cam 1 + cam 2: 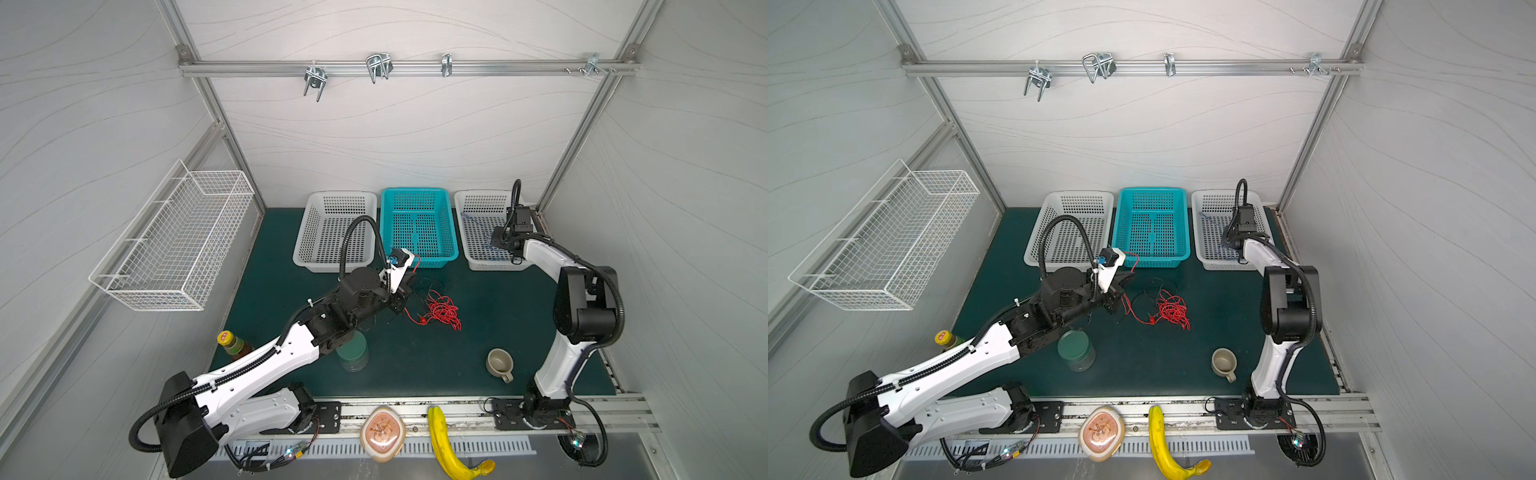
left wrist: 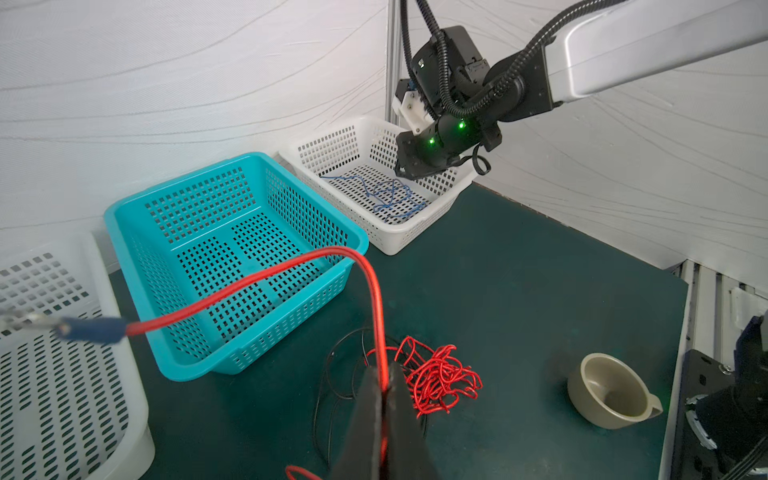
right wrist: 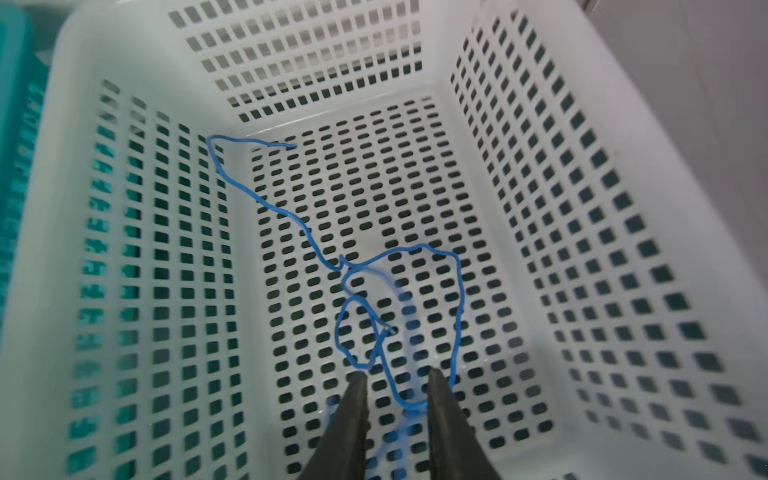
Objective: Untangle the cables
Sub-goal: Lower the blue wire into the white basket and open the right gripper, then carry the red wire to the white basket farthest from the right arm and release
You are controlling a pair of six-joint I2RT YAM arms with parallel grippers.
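About a third of the job looks done from where I stand. The blue wire (image 3: pixel 458 299) is free of the others and lies in loose loops on the floor of the white basket (image 2: pixel 415 237) at the upper right of the left wrist view. The right fingers (image 3: pixel 436 386) hang just above it, parted with a clear gap. One loop runs between them, but they are not pinching it, so I take that wire to be delivered.

The left fingers (image 2: pixel 386 386) are closed tight on the red wire (image 2: pixel 266 276) at the lower middle of the left wrist view. From the pinch it rises, arcs over in front of the teal basket (image 2: pixel 187 365) and ends in a blue-sleeved clip at the left edge. Most of its length is a knotted red heap (image 2: pixel 440 378) on the green worktop (image 2: pixel 519 291), just beside the fingers. The thin black wire (image 2: pixel 328 374) loops around that heap, and I cannot tell how far they are caught together.

What is left, I judge, is to draw out the red wire and part it from the black one. The teal basket and the other white basket (image 1: pixel 343 194) are empty.
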